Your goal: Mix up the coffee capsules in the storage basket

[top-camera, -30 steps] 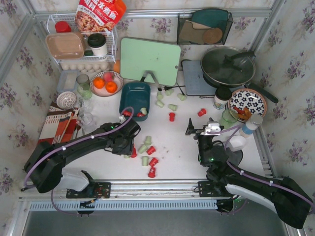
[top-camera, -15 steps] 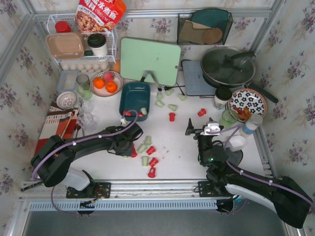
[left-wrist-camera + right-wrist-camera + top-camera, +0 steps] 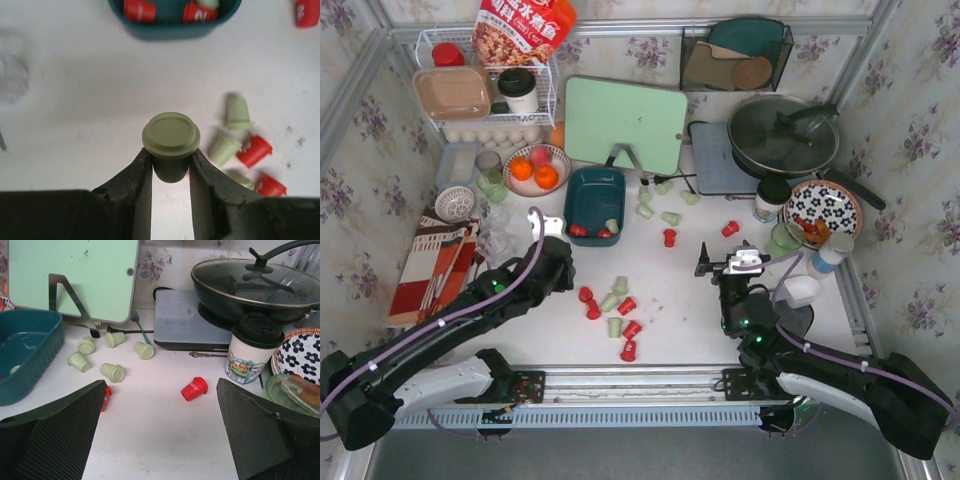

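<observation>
The left gripper pinches a pale green tapered plastic capsule short of the dark teal rectangular plastic basket; the right gripper gapes wide.

A dark teal storage basket with low walls and rounded corners is set on the surface, left of centre. Two red coffee capsules and a pale green one are seen at its near end. Five pale green ones are strewn just right of it, and a mixed cluster is scattered nearer. One pale green capsule is gripped between the fingers of the left end effector.
</observation>
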Available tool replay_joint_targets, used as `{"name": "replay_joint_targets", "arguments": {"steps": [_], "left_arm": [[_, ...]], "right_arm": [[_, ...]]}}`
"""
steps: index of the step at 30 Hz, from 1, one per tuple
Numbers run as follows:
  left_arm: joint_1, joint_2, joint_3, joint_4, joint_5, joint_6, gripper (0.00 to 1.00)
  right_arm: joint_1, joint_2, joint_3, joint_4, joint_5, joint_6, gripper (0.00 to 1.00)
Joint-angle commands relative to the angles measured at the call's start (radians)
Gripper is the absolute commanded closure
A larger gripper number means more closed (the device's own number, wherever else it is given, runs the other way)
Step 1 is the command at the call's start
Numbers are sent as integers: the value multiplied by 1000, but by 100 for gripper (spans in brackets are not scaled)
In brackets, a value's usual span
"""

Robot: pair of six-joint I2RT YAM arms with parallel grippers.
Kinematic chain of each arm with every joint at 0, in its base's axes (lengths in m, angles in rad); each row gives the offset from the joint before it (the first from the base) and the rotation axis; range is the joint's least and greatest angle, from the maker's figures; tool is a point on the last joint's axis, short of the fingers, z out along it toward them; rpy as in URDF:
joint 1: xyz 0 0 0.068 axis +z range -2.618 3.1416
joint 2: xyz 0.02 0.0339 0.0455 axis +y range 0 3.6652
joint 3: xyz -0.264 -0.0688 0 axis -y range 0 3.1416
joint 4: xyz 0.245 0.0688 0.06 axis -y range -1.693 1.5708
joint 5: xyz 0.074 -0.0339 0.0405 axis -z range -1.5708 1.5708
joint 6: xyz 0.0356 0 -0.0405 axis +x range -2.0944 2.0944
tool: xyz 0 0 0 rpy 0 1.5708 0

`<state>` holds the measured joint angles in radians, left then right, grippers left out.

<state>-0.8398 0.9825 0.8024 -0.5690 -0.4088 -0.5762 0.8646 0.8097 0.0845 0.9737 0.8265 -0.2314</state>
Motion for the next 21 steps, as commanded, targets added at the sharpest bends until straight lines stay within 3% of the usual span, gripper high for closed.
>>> {"name": "replay_joint_targets", "arguments": {"steps": [1, 7, 14, 17, 21], "left_arm": [[35, 47, 7, 334, -67, 256, 84], [214, 398, 282, 341, 138, 304, 84], [301, 799, 566, 232, 238, 270, 81], [317, 895, 605, 225, 280, 253, 75], [324, 917, 583, 300, 355, 262, 55]], "right_arm": [[0, 21, 11, 51, -2, -13, 0], [-1, 21, 11, 51, 2, -21, 0], [-3, 21, 9, 59, 8, -29, 0], [-3, 20, 10, 55, 2, -22, 0], [-3, 28, 23, 17, -31, 13, 0]]}}
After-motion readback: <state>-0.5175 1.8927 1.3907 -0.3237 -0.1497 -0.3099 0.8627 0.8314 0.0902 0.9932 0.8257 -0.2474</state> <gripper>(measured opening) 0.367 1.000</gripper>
